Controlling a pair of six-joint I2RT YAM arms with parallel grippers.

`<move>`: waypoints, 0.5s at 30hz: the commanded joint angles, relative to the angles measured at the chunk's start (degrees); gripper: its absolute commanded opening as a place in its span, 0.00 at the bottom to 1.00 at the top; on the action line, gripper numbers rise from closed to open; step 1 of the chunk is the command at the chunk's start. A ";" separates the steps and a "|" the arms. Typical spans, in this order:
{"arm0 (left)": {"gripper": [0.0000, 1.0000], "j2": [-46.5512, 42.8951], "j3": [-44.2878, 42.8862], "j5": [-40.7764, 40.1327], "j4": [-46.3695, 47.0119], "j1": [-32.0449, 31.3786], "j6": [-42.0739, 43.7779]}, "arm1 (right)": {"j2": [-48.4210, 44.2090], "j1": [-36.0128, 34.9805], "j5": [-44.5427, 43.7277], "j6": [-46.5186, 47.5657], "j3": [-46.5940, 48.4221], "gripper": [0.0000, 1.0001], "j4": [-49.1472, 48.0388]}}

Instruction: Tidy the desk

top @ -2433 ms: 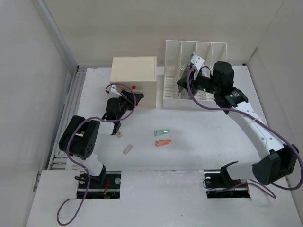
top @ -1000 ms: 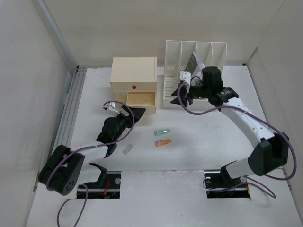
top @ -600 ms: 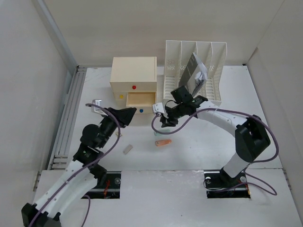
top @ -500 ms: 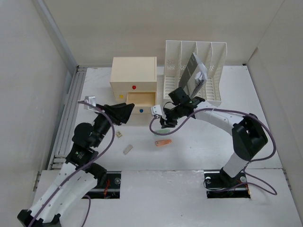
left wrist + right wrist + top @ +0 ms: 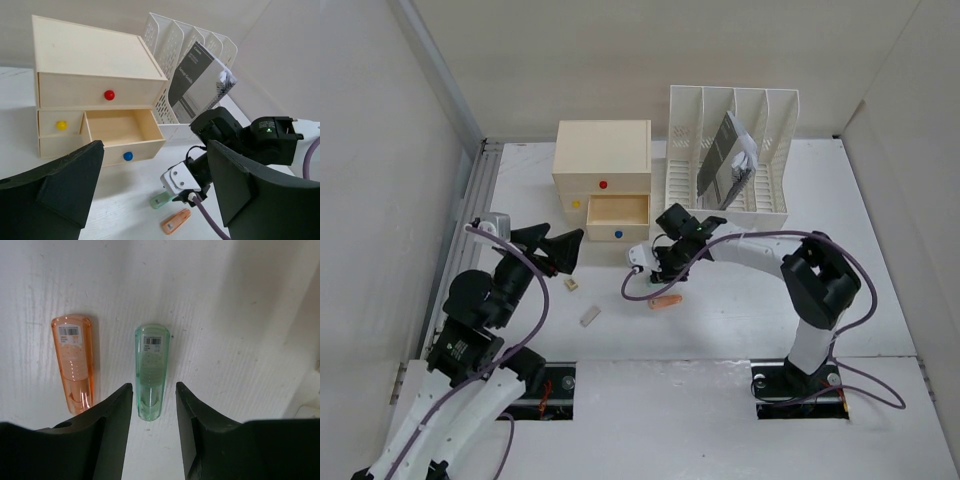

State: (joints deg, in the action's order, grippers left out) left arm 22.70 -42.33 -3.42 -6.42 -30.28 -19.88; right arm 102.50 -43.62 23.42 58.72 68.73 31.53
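Observation:
The white desk [image 5: 740, 320] carries a clear green case [image 5: 151, 372] and a clear orange case [image 5: 73, 362] lying side by side. My right gripper [image 5: 153, 390] hangs low over the green case, open, a finger on each side of its near end with a gap on both sides. In the top view this gripper [image 5: 665, 270] hides most of the green case, and the orange case [image 5: 665, 301] shows just in front. My left gripper [image 5: 558, 252] is raised at the left, wide open and holding nothing. It faces the cream drawer box [image 5: 95, 75], whose lower drawer [image 5: 120, 127] stands open.
A white file rack [image 5: 730, 150] at the back holds a leaning booklet [image 5: 725, 160]. A small grey piece [image 5: 588, 316] and a tiny tan piece [image 5: 571, 285] lie on the desk near the left arm. A grey rail [image 5: 470, 220] runs along the left edge.
The left arm drew back from the drawer box, leaving the lower drawer open, and rose to the near left. The right arm swung from the rack down over the green case.

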 commanded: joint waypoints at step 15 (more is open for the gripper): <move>0.85 -4.59 1.19 -0.10 0.00 -0.13 4.15 | 5.78 -2.61 -7.42 -1.24 3.69 0.31 -0.94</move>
State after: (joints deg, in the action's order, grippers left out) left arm 18.85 -41.58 -3.49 -8.03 -30.28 -16.73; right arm 107.13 -45.17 17.08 57.87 70.41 31.31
